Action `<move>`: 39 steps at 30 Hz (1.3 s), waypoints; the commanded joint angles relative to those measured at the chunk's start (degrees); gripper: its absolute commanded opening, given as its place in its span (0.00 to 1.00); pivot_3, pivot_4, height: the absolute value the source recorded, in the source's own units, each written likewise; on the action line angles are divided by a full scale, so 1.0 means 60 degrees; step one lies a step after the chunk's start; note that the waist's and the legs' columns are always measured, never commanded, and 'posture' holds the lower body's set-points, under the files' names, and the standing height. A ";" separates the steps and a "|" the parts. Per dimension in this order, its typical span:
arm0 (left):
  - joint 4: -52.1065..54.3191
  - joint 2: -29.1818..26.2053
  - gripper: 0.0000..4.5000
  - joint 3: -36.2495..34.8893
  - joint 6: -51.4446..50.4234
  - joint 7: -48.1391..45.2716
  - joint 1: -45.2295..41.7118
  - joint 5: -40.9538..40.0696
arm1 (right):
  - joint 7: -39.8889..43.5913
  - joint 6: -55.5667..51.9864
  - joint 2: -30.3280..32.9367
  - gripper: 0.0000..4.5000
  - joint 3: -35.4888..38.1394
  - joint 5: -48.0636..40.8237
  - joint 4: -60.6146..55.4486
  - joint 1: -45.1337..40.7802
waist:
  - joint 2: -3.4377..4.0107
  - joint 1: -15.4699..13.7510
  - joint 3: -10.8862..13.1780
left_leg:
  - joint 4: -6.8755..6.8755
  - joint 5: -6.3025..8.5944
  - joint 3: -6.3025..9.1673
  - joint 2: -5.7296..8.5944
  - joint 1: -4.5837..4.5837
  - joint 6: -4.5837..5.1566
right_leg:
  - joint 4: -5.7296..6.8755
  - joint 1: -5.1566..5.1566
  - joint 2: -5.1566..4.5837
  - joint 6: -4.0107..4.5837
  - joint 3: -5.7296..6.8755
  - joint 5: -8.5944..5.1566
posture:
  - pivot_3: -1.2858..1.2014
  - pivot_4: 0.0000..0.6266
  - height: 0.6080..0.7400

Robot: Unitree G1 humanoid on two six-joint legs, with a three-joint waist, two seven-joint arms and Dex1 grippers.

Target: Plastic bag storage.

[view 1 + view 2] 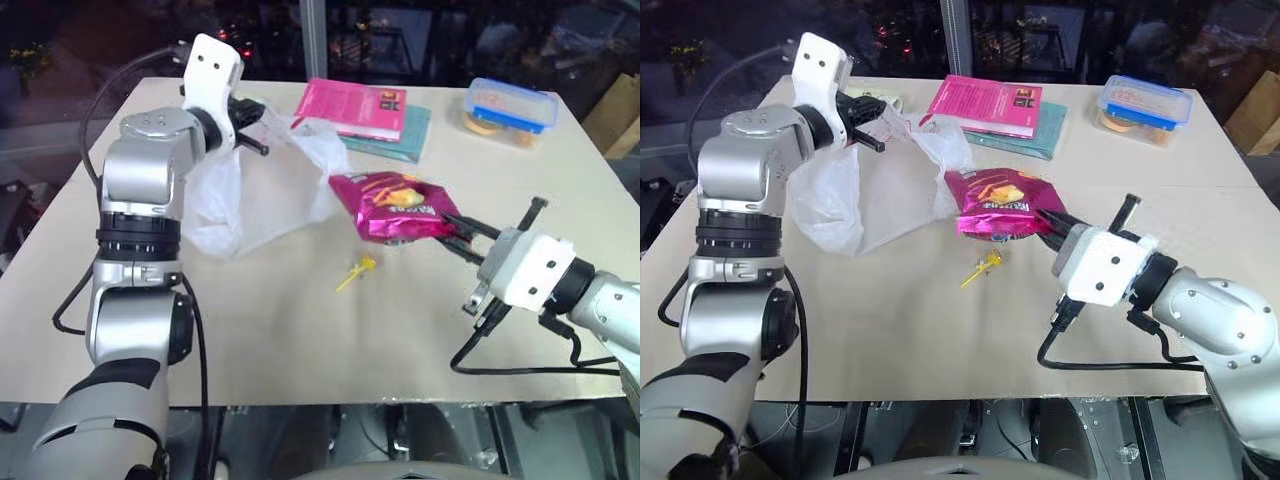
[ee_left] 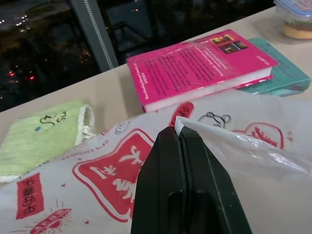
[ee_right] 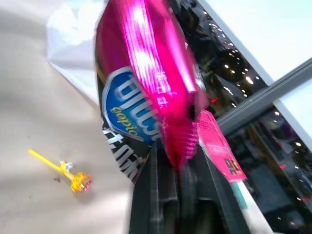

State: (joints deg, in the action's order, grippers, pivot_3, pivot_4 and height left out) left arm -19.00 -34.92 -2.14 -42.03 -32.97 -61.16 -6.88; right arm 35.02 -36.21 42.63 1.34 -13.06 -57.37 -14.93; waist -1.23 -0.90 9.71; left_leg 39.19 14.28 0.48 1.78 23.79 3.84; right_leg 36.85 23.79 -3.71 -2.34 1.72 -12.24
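Two books (image 1: 358, 108), one plastic bag (image 1: 262, 190), one snack packet (image 1: 398, 205), one lidded container (image 1: 509, 107).

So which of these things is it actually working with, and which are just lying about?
In use:
- thin translucent-white plastic bag with red print, held by left tool
- shiny magenta snack packet, gripped by right tool

Lying about:
- pink book
- teal book
- blue-lidded container
- green cloth
- small yellow stick

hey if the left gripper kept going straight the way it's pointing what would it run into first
Probably the pink book. The left gripper, shut on the plastic bag, points across the bag's edge toward that book lying on a teal one, though depth is hard to judge.
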 commanded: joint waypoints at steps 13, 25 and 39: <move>0.0872 -0.0148 0.00 -0.0205 -0.1381 -0.0971 -0.0688 -0.0985 | -0.0551 0.0894 -0.0817 0.01 -0.2333 -0.0435 0.2121 -0.3028 | 0.0002 0.0019 0.0004 | -0.0003 0.0001 -0.0006 0.0009 0.0005 0.0003 | 0.0020 0.0017 -0.0010 0.0001 0.0002 0.0000 | 0.52 0.24 1.00; 0.3119 0.0514 0.00 -0.1441 -0.4947 -0.0141 -0.0428 -0.2721 | -0.1968 0.5645 -0.3627 0.01 -0.5279 0.4935 1.0422 -0.6016 | 0.0001 0.0287 0.0025 | -0.0010 -0.0008 -0.0045 0.0012 0.0011 -0.0013 | 0.0103 0.0088 0.0007 0.0002 -0.0038 -0.0004 | 0.52 0.24 1.00; 0.4289 0.0575 0.00 -0.2788 -0.6824 0.0216 0.0793 -0.4402 | -0.3922 0.9551 -0.7965 0.01 -0.5010 0.5518 1.8227 -0.8788 | -0.0004 0.0516 0.0026 | -0.0125 -0.0084 -0.0047 0.0010 -0.0008 -0.0139 | 0.0175 0.0177 0.0016 0.0036 -0.0124 0.0003 | 0.52 0.24 1.00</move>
State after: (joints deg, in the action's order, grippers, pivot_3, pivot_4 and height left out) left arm 3.87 -29.58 -18.04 -81.33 -30.36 -56.47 -31.25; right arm 11.77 18.31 -4.69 -32.28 23.33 51.74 -67.05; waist -1.25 2.20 9.87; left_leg 38.42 13.78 0.21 1.84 23.74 3.01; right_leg 37.87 24.85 -3.61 -2.12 0.99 -12.23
